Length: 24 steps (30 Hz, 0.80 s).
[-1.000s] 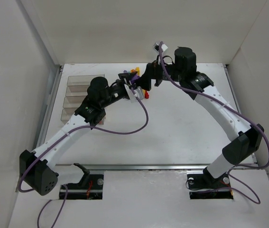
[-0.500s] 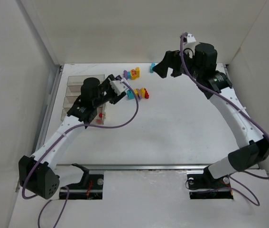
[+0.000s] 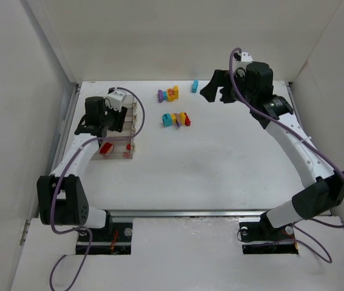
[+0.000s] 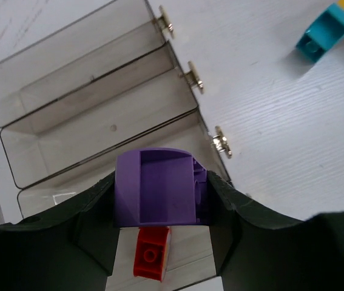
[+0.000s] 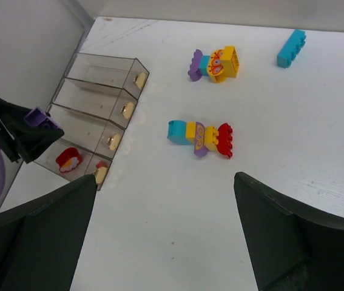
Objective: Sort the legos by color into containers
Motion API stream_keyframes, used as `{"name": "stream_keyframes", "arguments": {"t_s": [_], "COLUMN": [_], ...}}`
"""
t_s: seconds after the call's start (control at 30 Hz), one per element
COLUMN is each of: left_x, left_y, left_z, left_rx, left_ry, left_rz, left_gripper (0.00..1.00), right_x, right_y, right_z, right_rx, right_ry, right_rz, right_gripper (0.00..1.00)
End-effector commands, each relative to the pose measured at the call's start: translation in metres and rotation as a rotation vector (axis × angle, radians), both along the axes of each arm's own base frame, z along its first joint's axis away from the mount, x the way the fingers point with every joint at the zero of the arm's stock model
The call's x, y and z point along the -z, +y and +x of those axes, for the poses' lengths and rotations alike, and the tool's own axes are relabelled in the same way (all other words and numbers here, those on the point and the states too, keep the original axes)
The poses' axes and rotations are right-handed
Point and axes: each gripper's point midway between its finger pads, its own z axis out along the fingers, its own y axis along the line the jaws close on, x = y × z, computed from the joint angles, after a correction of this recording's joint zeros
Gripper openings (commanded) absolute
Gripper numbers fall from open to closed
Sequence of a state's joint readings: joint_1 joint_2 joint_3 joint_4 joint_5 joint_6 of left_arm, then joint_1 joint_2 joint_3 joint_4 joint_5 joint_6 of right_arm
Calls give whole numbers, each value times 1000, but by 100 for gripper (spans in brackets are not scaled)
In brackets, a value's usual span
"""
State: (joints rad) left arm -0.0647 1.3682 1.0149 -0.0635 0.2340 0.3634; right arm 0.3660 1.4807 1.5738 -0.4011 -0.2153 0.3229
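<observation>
Legos (image 3: 176, 119): most lie loose on the tabletop (image 3: 220, 170), right of the containers (image 5: 99, 71) and apart from them. Three groups:
- a lone cyan brick (image 5: 291, 48), farthest back
- a purple-cyan-yellow clump (image 5: 215, 63) to its left
- nearer, a row (image 5: 199, 138) running cyan, yellow, purple, red, pieces touching

Containers sit at the far left: four clear bins side by side, long axis left-right, small latches (image 4: 222, 141) on their right ends. The nearest bin holds a red brick (image 4: 151, 257). The top view shows a second red bit at that bin's right end, too small to say more.

Left end effector (image 4: 159, 209) is clamped on a purple brick (image 4: 156, 182), pinched between both fingers, hollow side facing the wrist camera. It hangs above the bins toward their right end, roughly over the third from the far side, next to the bin with the red brick. Can't tell exactly which bin it's over.

Right end effector (image 3: 218, 90) is spread wide with nothing between the fingers. It hovers above the far right of the tabletop, near the lone cyan brick, touching none of the pieces.
</observation>
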Motion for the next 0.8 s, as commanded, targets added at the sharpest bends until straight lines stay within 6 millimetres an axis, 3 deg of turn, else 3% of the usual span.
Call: {"name": "stream_keyframes", "arguments": {"t_s": [0.0,0.13,0.23,0.47,0.63,0.77], "left_x": [-16,11,20,45,50,60], "left_y": [20,38,40,37,45,49], "left_z": [23,39,52,47,49,45], "left_rx": [-71,-117,-134,-145,-140,-152], "left_ry": [-74,-13,19,104,93,122], "left_rz": [-28,-18,-47,-97,-55,-32], "left_gripper": [0,0,0,0,0,19], "right_x": [-8,-2,-7,-7,-5,-10], "right_y": [-2,-3,-6,-13,-9,-7], "right_z": [4,2,-2,-4,-1,1], "right_rx": [20,20,29,61,51,39], "right_ry": [-30,-19,-31,-33,-25,-39], "right_rz": [20,16,18,8,8,7], "right_gripper": [100,100,100,100,100,100]}}
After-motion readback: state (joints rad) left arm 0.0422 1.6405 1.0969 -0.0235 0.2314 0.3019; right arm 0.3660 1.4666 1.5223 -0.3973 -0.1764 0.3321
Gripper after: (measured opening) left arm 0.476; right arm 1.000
